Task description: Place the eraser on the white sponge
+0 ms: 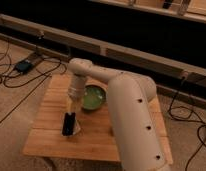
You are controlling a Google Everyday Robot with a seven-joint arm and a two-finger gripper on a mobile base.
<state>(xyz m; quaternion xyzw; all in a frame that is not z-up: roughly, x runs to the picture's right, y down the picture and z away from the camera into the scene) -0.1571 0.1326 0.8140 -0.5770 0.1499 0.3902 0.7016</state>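
Observation:
The eraser [69, 125] is a flat black slab standing nearly upright on its end on the left part of the wooden table [48, 142]. My gripper [71, 113] comes straight down from the white arm and is shut on the eraser's top end. The white sponge [77, 129] is a small pale block on the table, touching the eraser's lower right side and partly hidden behind it.
A green bowl [94, 97] sits just right of the gripper, near the table's back edge. My thick white arm [133, 120] covers the table's right half. A black box [23, 65] and cables lie on the floor at the left.

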